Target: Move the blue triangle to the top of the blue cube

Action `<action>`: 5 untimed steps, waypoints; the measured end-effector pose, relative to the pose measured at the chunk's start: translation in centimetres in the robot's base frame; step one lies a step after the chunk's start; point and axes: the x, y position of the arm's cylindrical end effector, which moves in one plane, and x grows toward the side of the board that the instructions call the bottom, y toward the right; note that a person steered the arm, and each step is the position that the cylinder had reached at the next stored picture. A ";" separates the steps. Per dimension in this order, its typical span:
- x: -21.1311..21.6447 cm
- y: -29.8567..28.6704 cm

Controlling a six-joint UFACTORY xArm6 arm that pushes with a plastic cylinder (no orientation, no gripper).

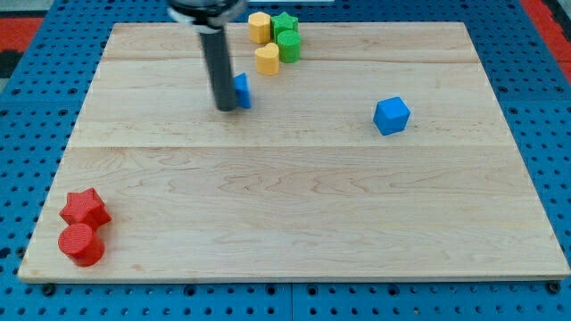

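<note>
Tip point(227, 109) position is what matters here. In the camera view, your rod sits right against the left side of the blue triangle point(243, 90), which it half hides; it's a bare rod, nothing to open or close. The blue cube point(392, 116) is well apart, toward the view's right and slightly lower. I'd push rightward, keeping the line a bit high so the triangle ends up above the cube. Steer clear of the yellow block point(267, 59) and green block point(289, 45) cluster up top.

Two blue blocks point(392, 116), two yellow point(266, 59), two green point(288, 45), two red point(82, 243)
</note>
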 end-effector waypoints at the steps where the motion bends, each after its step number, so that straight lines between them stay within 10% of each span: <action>1: -0.2 -2.0; 3: -3.4 -6.2; 5: -3.0 1.7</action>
